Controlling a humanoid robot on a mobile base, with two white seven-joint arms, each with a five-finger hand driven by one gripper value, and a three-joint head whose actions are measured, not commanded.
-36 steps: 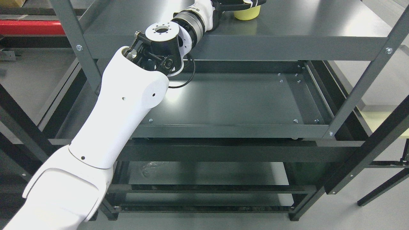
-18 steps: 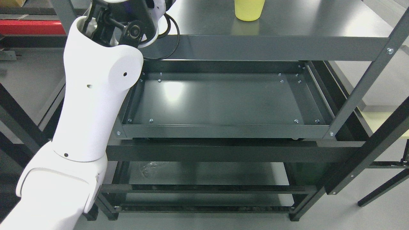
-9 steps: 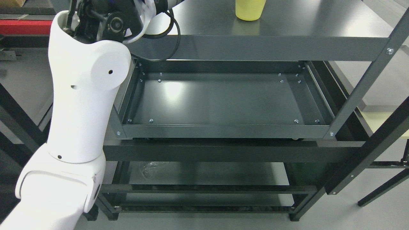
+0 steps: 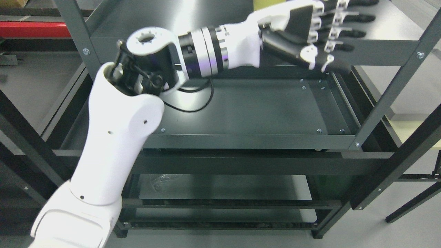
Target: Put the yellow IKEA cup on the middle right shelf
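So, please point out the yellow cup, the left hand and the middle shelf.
yellow cup (image 4: 263, 4): head view, visible strip of its wall.
left hand (image 4: 303, 31): head view, dark palm.
middle shelf (image 4: 248, 141): head view, front rim.

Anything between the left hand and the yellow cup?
Nothing shows in the head view: the open left hand overlaps the yellow cup, hiding most of it.

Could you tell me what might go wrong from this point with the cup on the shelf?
The left hand, fingers extended and holding nothing, hangs right in front of the yellow cup, so a sweep could tip it over. The hand hides most of the cup, so its position is hard to check. The hand is also close to the shelf's front rail and might strike it.
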